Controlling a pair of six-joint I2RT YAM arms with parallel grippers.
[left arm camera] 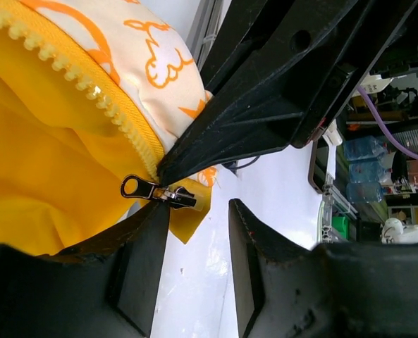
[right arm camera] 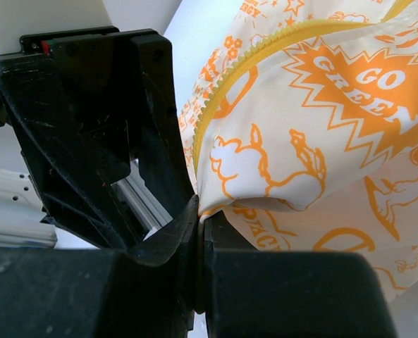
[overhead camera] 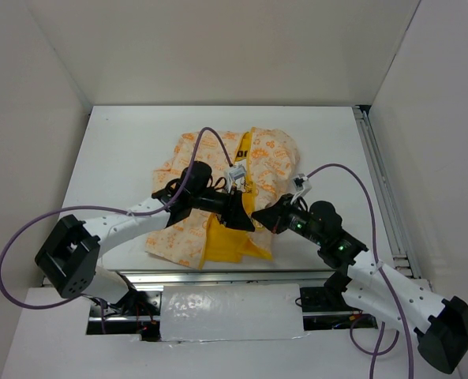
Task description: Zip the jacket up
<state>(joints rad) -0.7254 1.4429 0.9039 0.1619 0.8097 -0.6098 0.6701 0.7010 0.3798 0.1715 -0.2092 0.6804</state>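
The jacket [overhead camera: 210, 201] lies on the white table, cream with orange print, its yellow lining showing at the front. My right gripper [overhead camera: 263, 215] is shut on the jacket's bottom edge by the zipper end [right arm camera: 200, 211]; the yellow zipper teeth [right arm camera: 226, 81] run up from there. My left gripper [overhead camera: 241, 215] is open [left arm camera: 200, 205]. The metal zipper pull [left arm camera: 156, 190] lies just beyond the tip of its left finger [left arm camera: 149, 253], outside the gap between the jaws. The right gripper's black fingers [left arm camera: 265, 105] show pinching the fabric just above the pull.
The white table [overhead camera: 123, 150] is walled in by white panels on three sides. A metal rail [overhead camera: 380, 181] runs along the right edge. Purple cables [overhead camera: 352, 181] loop over both arms. The two grippers are close together over the jacket's bottom hem.
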